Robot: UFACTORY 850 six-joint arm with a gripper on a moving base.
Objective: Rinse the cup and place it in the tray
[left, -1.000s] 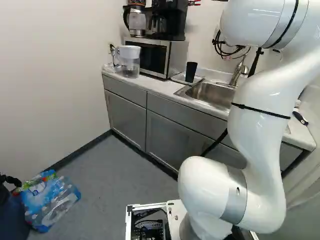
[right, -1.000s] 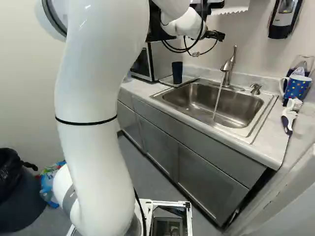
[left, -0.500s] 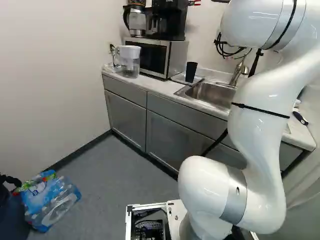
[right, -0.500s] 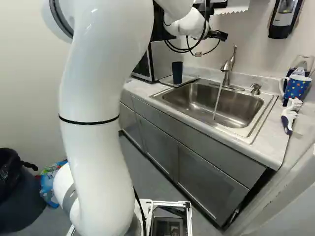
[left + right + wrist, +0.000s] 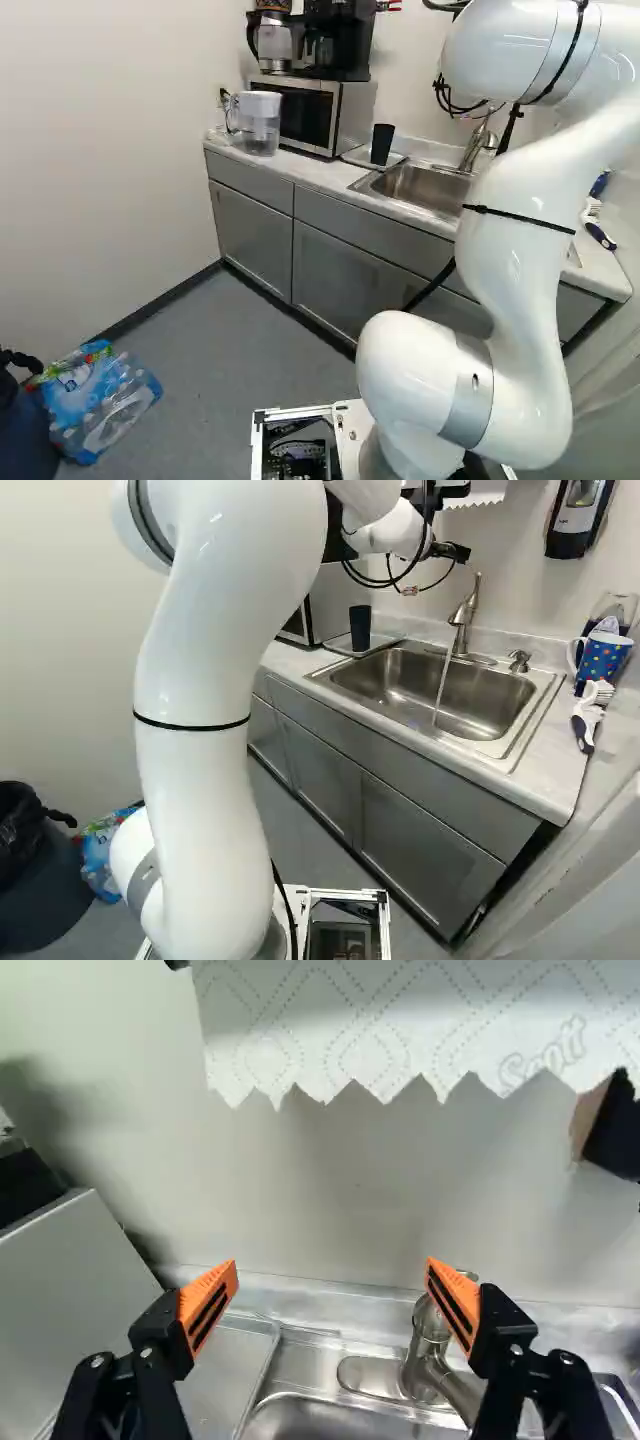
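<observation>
And here's the claw point(image 5: 450, 552), fingers wide apart in the wrist view with nothing between the orange pads point(image 5: 208, 1305), pointing at the wall behind the sink point(image 5: 430, 695). Ahead of it and above hangs a paper towel point(image 5: 400, 1030) with a ragged lower edge, and the faucet point(image 5: 430, 1345) shows just by one finger. The water's running, folks: a thin stream drops into the sink in the right base view!

Out to the cup point(image 5: 360, 628), dark, upright, standing on the tray point(image 5: 357, 157) between sink and microwave point(image 5: 355, 115). Nobody's holding it.

Along the bench point(image 5: 550, 780), a spotted blue mug point(image 5: 603, 658) sits at the right of the right base view, a white-and-blue brush point(image 5: 588, 720) near it. At the other end there's a clear pitcher point(image 5: 258, 125) in front of the microwave, and a black coffee maker point(image 5: 340, 40) up on top. Down on the floor point(image 5: 230, 380), a pack of bottles point(image 5: 100, 400) lies near the wall.
</observation>
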